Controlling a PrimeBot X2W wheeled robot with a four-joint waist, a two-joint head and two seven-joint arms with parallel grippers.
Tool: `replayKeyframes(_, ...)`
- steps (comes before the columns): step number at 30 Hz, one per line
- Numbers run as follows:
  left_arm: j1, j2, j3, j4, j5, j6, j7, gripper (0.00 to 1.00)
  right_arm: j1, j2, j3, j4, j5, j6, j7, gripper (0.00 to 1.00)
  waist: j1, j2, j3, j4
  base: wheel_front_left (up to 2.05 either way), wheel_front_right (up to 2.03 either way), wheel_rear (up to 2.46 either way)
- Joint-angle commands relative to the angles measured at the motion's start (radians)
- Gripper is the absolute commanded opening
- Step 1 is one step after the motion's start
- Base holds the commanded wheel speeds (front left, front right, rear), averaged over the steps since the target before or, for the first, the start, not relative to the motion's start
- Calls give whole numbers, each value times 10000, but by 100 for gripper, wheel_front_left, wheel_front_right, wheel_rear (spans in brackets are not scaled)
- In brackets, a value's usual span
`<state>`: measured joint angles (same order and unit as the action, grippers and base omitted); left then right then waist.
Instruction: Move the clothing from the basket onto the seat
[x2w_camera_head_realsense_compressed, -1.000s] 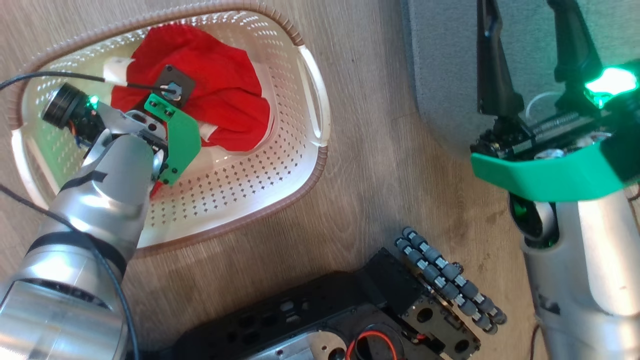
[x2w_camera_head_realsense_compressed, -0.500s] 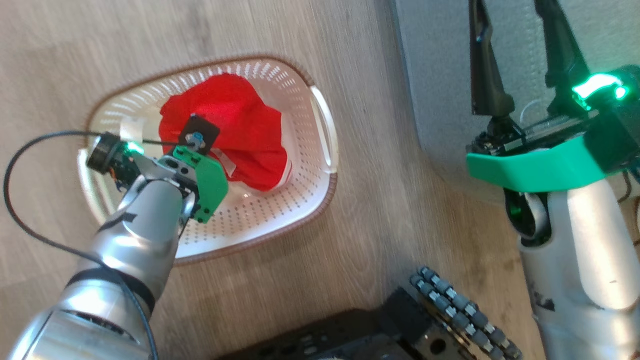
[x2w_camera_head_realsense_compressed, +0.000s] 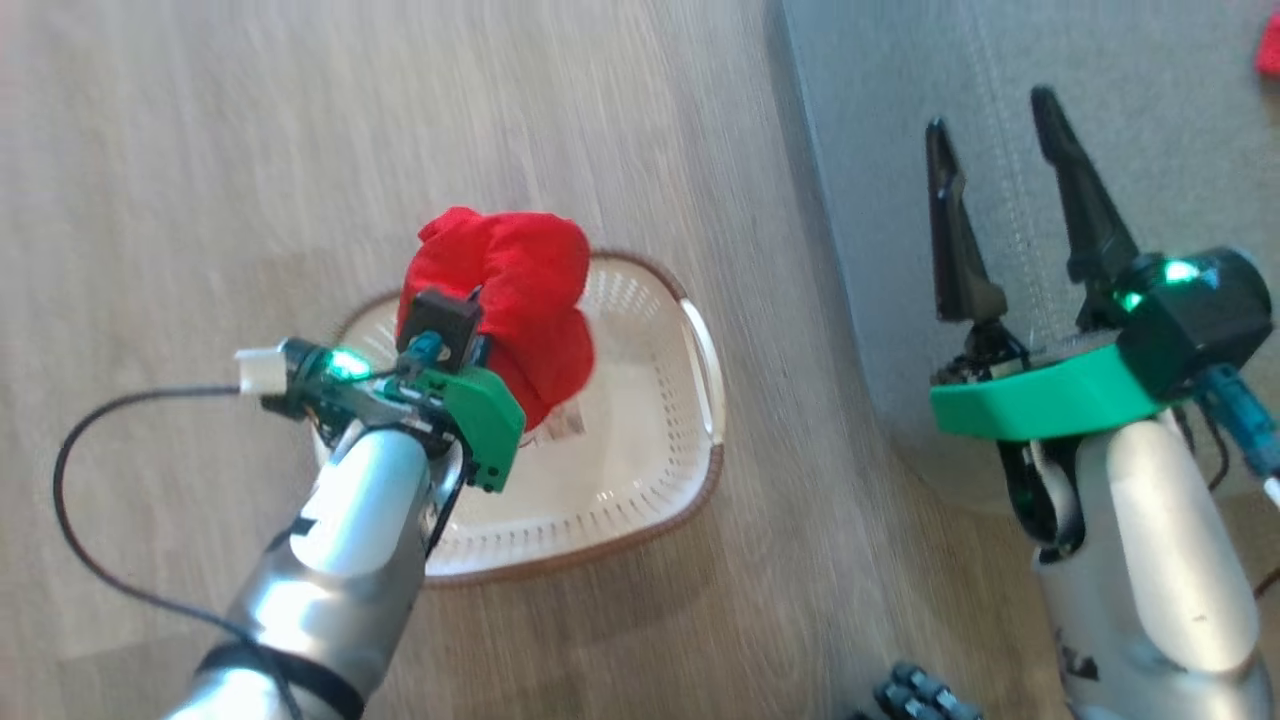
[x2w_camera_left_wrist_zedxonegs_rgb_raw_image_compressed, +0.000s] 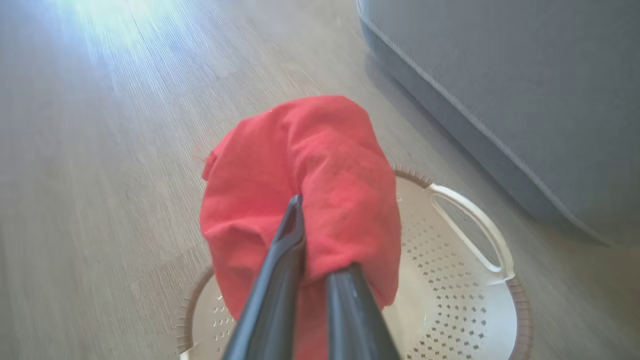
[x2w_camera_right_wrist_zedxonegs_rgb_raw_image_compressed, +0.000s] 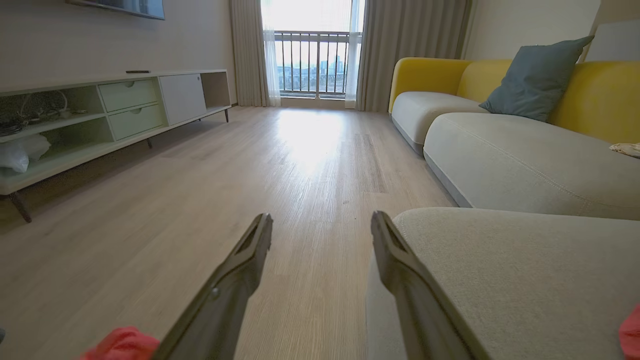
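Note:
My left gripper (x2w_camera_left_wrist_zedxonegs_rgb_raw_image_compressed: 315, 240) is shut on a bunched red piece of clothing (x2w_camera_head_realsense_compressed: 500, 285) and holds it above the basket (x2w_camera_head_realsense_compressed: 640, 500). The clothing (x2w_camera_left_wrist_zedxonegs_rgb_raw_image_compressed: 305, 175) hangs from the fingers and hides the tip of one. The cream perforated basket (x2w_camera_left_wrist_zedxonegs_rgb_raw_image_compressed: 460, 305) stands on the wood floor, and its floor shows a label sticker (x2w_camera_head_realsense_compressed: 562, 424). The grey seat (x2w_camera_head_realsense_compressed: 1180, 130) lies to the right of the basket. My right gripper (x2w_camera_head_realsense_compressed: 990, 115) is open over the seat's edge with nothing between its fingers (x2w_camera_right_wrist_zedxonegs_rgb_raw_image_compressed: 321, 220). A second red scrap (x2w_camera_head_realsense_compressed: 1270, 45) lies on the seat (x2w_camera_right_wrist_zedxonegs_rgb_raw_image_compressed: 525, 270) at the far right.
Dark rollers of my base (x2w_camera_head_realsense_compressed: 920, 695) show at the bottom edge. In the right wrist view a low white cabinet (x2w_camera_right_wrist_zedxonegs_rgb_raw_image_compressed: 100, 110) lines the left wall, and a yellow sofa with a blue-grey pillow (x2w_camera_right_wrist_zedxonegs_rgb_raw_image_compressed: 535, 80) stands beyond the seat. Wood floor (x2w_camera_right_wrist_zedxonegs_rgb_raw_image_compressed: 300, 165) lies between them.
My left gripper has lifted the red clothing up out of the basket. The head camera has risen and shifted, so the basket looks smaller. The right gripper stays open.

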<state>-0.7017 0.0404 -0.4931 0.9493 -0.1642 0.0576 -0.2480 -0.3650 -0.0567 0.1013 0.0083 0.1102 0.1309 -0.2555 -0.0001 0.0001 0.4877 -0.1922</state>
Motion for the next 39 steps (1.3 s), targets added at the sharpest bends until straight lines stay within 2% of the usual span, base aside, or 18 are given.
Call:
replayKeyframes(1,234,147,383,-463,-77,103,-135,0,227,64,148,-235,-93,-2,-63,100,1,-1,-872,467,0,0,0)
replayKeyframes(11,1991,138,1691,-3152,-342,228,-136,0,1084,18,46,327,-75,-2,-63,100,1,-1,-2785,870,0,0,0)
replayKeyframes(21,3459,104,2913,-5511,-741,210,-137,0,1935,-188,170,580,-3,-2,-63,100,1,-1,-4155,1102,0,0,0)
replayKeyframes(29,4421,101,3260,-6937,-885,410,-137,0,2402,-205,399,665,69,-2,-63,100,1,-1,-4762,1069,0,0,0)
replayKeyframes(39,5168,100,3086,-7625,-988,581,-137,0,2615,-87,362,685,199,-2,-63,100,1,-1,-5033,1126,0,0,0)
